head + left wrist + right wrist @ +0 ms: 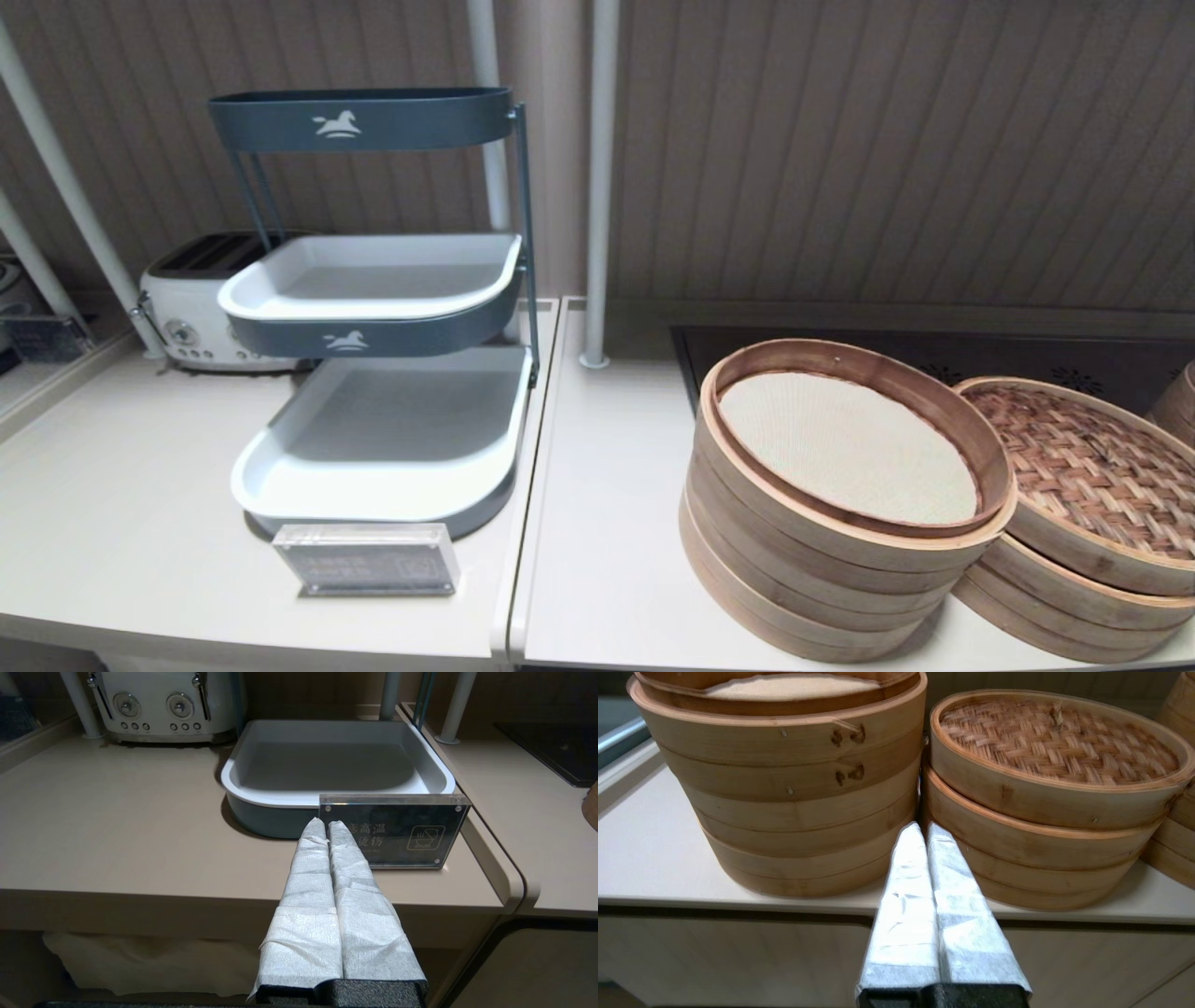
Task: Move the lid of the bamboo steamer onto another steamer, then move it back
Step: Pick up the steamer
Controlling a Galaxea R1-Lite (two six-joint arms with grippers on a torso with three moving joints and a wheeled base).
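Note:
The bamboo steamer lid [1088, 471] [1057, 744], woven reddish-tan with a pale rim band, rests on the low two-tier steamer [1055, 597] [1036, 858] at the right of the counter. To its left stands the taller stack [812, 569] [794, 807], topped by a cream liner [845, 443]. My right gripper [922, 827] is shut and holds nothing; it hangs below the counter's front edge, pointing at the gap between the two stacks. My left gripper [326, 823] is shut and holds nothing, low before the left counter. Neither gripper shows in the head view.
A three-level grey and white tray rack [373, 373] stands on the left counter, with an acrylic sign [369, 558] [392, 830] in front and a cream toaster [191, 313] behind. A further steamer [1178, 397] shows at the far right edge. Two white poles [597, 177] rise at the back.

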